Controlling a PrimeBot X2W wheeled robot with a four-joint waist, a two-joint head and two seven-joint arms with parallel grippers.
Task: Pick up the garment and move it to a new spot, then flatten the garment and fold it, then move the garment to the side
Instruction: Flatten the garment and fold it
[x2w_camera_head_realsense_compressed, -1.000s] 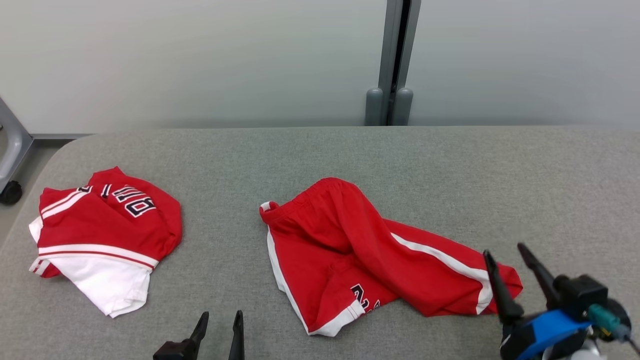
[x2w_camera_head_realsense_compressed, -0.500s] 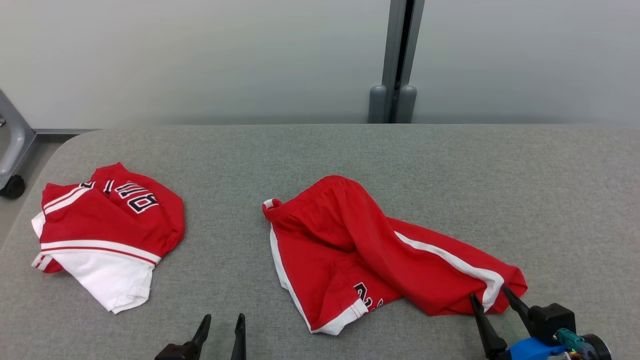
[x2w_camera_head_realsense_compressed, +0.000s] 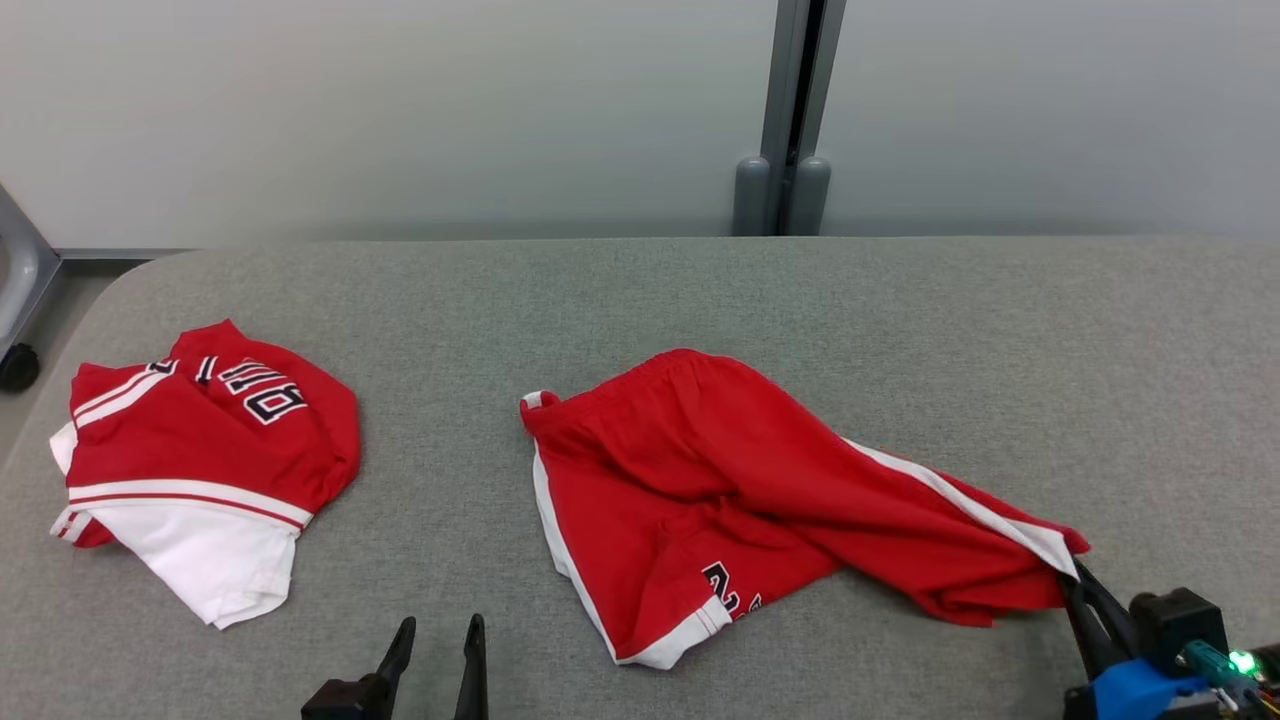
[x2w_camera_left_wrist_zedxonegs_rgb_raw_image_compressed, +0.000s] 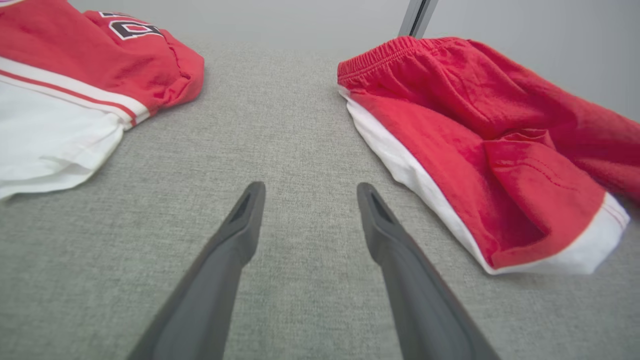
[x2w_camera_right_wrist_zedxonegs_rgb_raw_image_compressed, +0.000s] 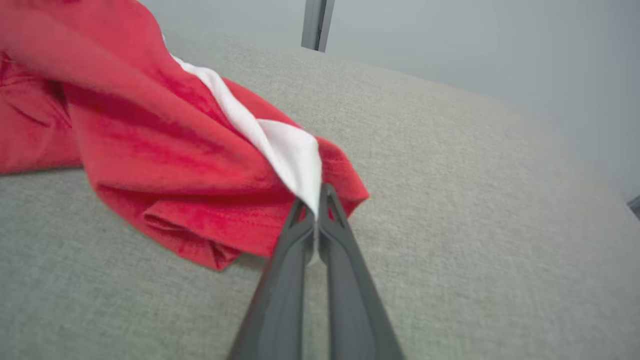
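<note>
Two crumpled red-and-white garments (x2w_camera_head_realsense_compressed: 700, 480)

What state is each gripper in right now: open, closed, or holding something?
Left gripper: open, holding nothing.
Right gripper: closed on the leg hem of the red shorts.

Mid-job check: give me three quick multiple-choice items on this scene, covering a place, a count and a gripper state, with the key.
1. On the table, the jersey lies at: A) robot's left B) robot's right C) centre
2. Garments on the table: A) one B) two C) three
3. The right gripper is: A) open B) shut on the shorts C) shut on nothing
Key: 1 A, head view's left side; 2 B, jersey and shorts; 3 B, jaws pinch the white-striped hem.
</note>
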